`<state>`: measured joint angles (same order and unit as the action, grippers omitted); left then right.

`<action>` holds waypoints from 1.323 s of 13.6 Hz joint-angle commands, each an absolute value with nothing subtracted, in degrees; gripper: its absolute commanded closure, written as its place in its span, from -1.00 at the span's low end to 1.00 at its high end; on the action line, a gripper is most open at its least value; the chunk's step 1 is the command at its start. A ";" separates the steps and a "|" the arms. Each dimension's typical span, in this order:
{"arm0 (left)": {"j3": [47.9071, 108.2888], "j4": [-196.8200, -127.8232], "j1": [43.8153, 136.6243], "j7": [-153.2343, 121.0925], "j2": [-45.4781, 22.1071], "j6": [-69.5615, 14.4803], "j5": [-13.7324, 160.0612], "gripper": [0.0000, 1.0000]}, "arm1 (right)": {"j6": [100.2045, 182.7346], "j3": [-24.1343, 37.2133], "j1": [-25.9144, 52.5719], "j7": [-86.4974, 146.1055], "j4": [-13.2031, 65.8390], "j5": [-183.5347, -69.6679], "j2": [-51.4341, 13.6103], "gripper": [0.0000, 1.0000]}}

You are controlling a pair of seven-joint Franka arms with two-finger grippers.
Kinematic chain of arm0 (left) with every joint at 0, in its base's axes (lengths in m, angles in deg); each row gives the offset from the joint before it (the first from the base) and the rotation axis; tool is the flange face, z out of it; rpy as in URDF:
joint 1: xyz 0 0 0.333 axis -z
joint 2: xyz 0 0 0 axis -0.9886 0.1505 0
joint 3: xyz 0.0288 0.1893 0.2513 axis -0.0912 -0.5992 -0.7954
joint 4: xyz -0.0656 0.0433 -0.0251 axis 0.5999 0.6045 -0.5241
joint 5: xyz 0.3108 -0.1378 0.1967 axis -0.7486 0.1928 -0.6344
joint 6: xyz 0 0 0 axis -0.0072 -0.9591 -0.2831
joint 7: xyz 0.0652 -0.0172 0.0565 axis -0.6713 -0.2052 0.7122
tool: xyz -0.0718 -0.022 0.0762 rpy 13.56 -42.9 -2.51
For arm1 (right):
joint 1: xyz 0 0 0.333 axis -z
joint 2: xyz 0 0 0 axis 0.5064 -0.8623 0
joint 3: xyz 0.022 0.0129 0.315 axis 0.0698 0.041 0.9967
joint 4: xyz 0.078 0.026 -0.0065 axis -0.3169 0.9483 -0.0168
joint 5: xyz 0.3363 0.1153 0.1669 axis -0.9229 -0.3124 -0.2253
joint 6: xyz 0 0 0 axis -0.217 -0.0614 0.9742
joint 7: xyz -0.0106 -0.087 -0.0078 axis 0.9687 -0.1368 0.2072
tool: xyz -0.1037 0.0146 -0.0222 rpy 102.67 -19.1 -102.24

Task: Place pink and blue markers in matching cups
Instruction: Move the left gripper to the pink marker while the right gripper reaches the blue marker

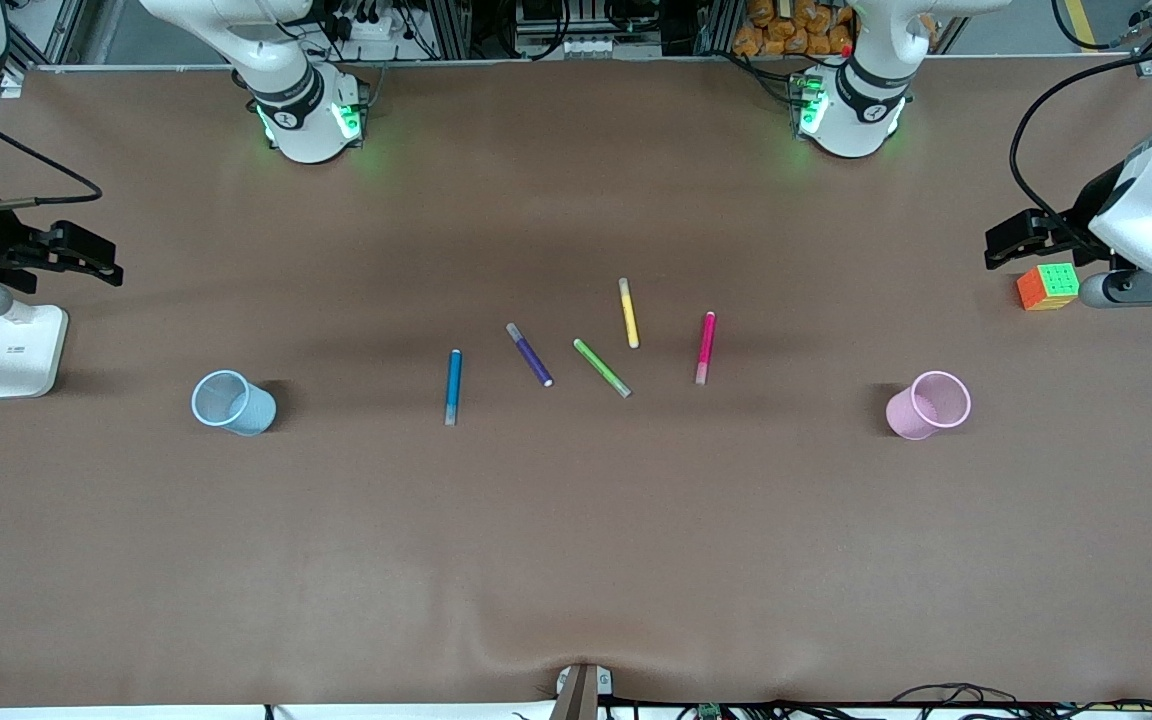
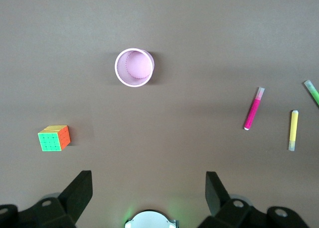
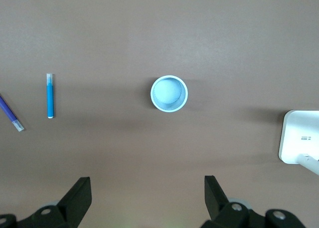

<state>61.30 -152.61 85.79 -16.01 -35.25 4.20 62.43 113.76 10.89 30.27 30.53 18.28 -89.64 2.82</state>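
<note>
The tabletop is carrying everything, and nothing on it is being handled yet: by my reading the task is sitting at its very first step.

The left pincer is hanging over the left arm's end of the tabletop, beside a coloured cube, with its fingers spread wide and holding nothing. The right pincer is hanging over the right arm's end, above a white flat box, likewise wide open and empty.

The pink cup is standing upright toward the left arm's end, and the blue cup is standing upright toward the right arm's end; both are looking empty.

Five markers are lying fanned out around the middle of the tabletop, apart from one another. The pink marker is lying closest to the pink cup, the blue marker closest to the blue cup, with the purple marker, green marker and yellow marker between them.

The next move is probably calling for each arm to be coming down on the marker nearest its own cup, pincer turned across the barrel, avoiding the neighbouring markers.
</note>
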 commanded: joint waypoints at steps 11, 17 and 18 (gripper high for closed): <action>62.06 -151.47 92.24 -21.73 -23.69 3.76 66.72 -1.00 | 114.36 10.93 29.28 30.22 19.49 -89.49 3.23 -1.00; 62.15 -151.91 98.21 -28.34 -16.75 -1.33 66.11 -1.00 | 114.44 11.02 23.23 25.04 19.23 -89.31 0.69 -1.00; 62.06 -151.99 100.05 -29.65 -15.17 -2.39 66.02 -1.00 | 114.96 11.02 22.18 24.43 19.14 -89.32 -0.18 -1.00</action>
